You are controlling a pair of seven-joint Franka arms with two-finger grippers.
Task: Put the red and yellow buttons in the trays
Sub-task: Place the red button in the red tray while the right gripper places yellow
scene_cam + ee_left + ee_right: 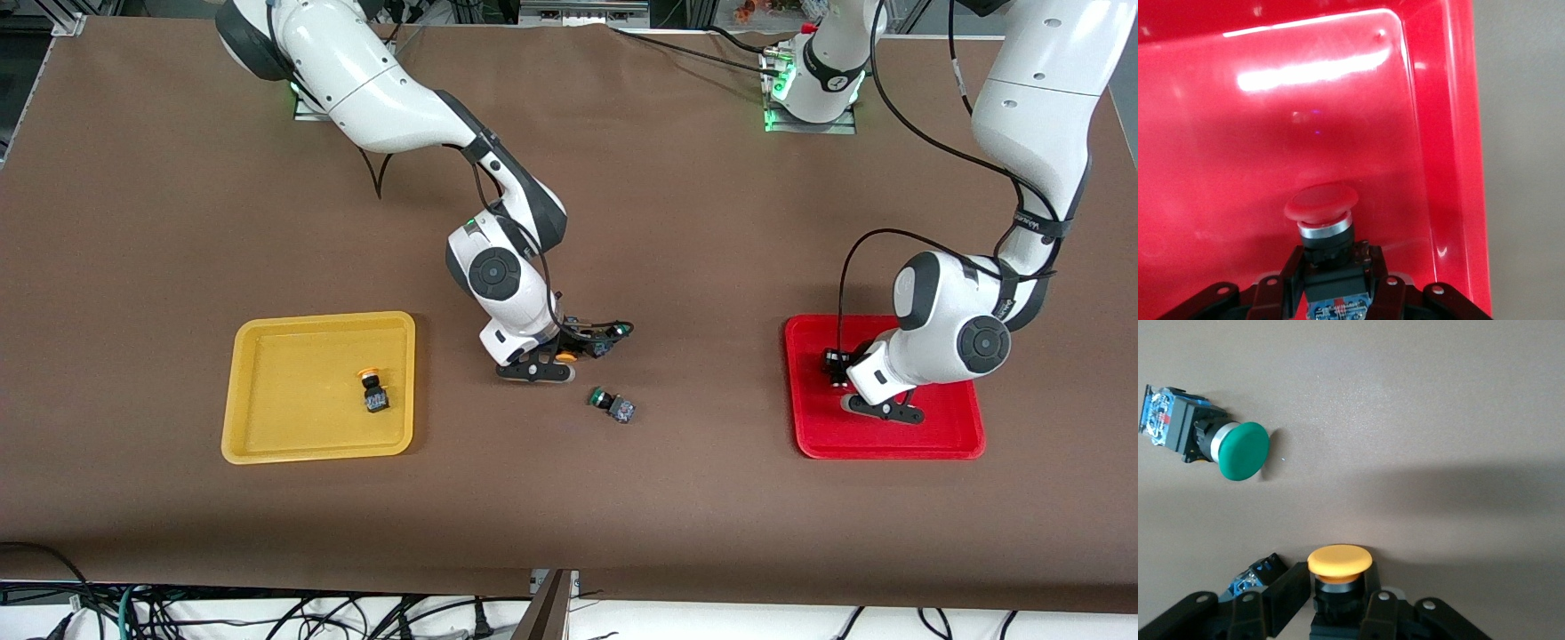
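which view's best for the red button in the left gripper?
Left wrist view: the red button sits at the bottom centre, cap and body clear, clamped in the left gripper over the red tray. Front view: the arm hides it. Right wrist view: not in frame.

Brown matte table cover (676, 204) fills most of the frame. Metal framing (582, 11) runs along the top edge. Tangled dark cables (222, 613) lie on a pale floor along the bottom edge. Lighting is even, with soft shadows.
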